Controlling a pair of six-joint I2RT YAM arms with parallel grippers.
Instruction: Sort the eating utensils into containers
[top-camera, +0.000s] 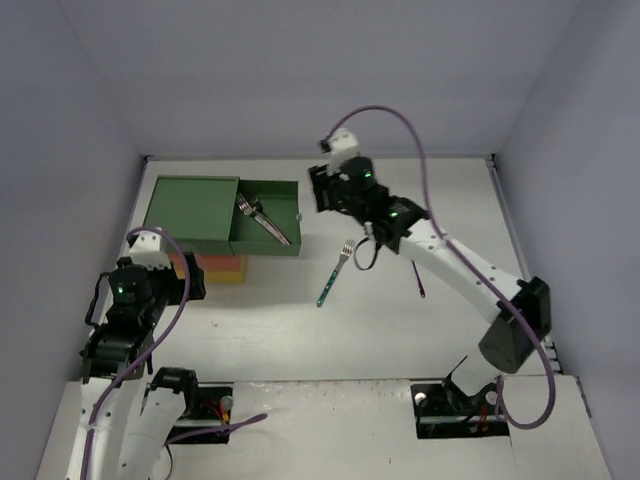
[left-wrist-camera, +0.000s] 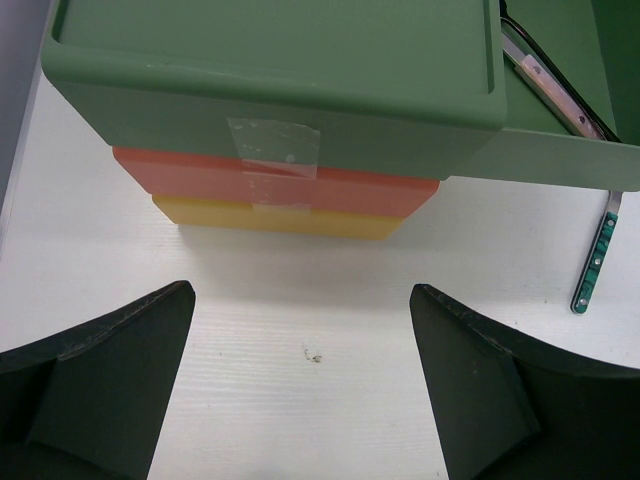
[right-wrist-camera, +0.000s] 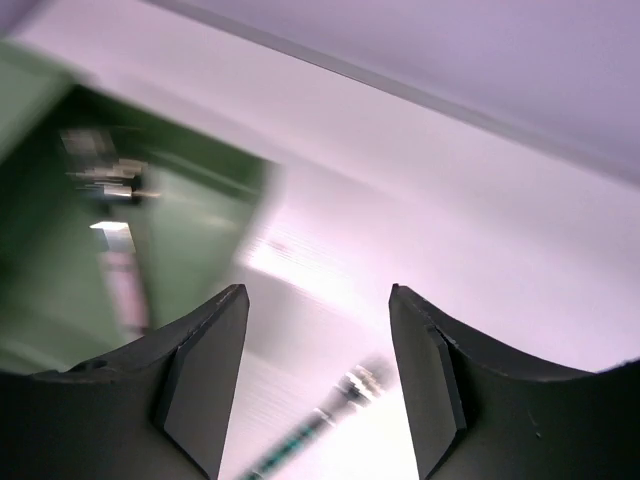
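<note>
Right gripper (right-wrist-camera: 318, 300), jaws spread and empty, hovers beside the open green drawer (top-camera: 262, 247); left gripper (left-wrist-camera: 300, 295) likewise gapes empty.

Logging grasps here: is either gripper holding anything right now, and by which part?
Nothing is held: the left gripper and the right gripper both stand open and empty.

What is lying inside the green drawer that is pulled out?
A few metal utensils lie slanted in the green drawer, near its left side. Their exact number is unclear, and the green top covers whatever lies beneath it.
</note>
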